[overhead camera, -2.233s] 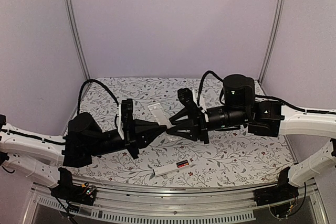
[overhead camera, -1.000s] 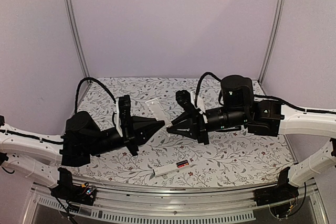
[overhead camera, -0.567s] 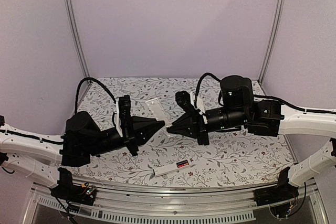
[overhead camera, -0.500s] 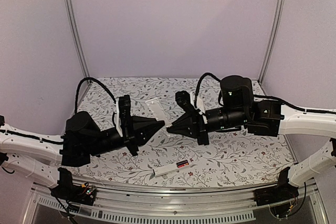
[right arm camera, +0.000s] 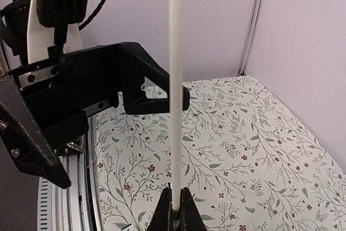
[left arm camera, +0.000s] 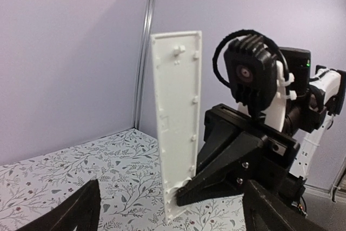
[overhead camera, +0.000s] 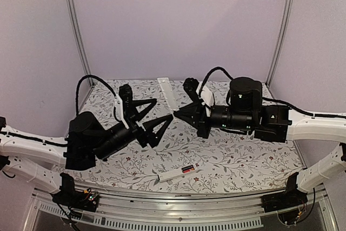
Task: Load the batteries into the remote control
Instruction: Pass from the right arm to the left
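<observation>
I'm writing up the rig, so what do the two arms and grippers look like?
The left arm and right arm have white outer links and black motor housings, with black cables looping over them. The left gripper and right gripper are black with tapering triangular fingers; a white bracket carries each black wrist camera.

No writing, label or number is legible anywhere.

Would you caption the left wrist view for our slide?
Right fingers pinch a white cover plate upright; left fingers stand open.

Lab test cell: plain lilac walls (overhead camera: 178,25), aluminium posts (overhead camera: 75,25), floral tablecloth (overhead camera: 243,160).
</observation>
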